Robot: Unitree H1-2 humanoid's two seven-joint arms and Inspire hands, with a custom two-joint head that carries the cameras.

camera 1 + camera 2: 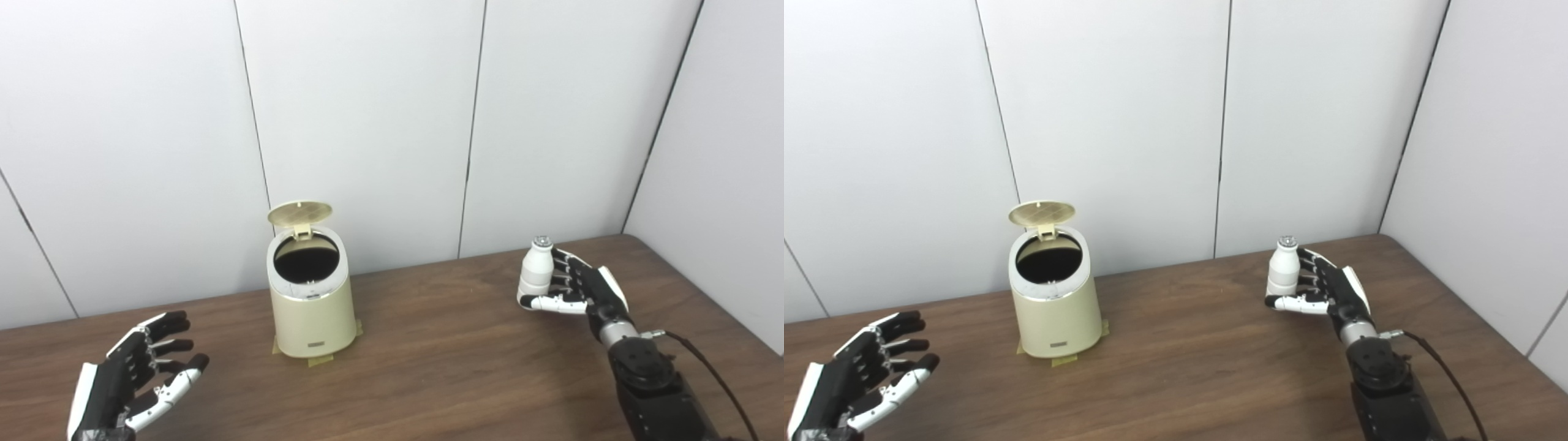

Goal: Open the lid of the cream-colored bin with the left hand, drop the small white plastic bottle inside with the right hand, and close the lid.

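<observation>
Table [465,367] with cream bin [312,306] left of centre, its lid [300,214] already raised. Left hand [131,383], near left, fingers spread, empty. Right hand [579,288] is closing around the upright bottle [536,269] at right, well apart from the bin. Judged: step 1 done; dropping and closing remain.

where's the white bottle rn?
The small white bottle is upright within the right hand's closing fingers, right of the open cream bin, near the table's back right corner, standing on the tabletop.
</observation>
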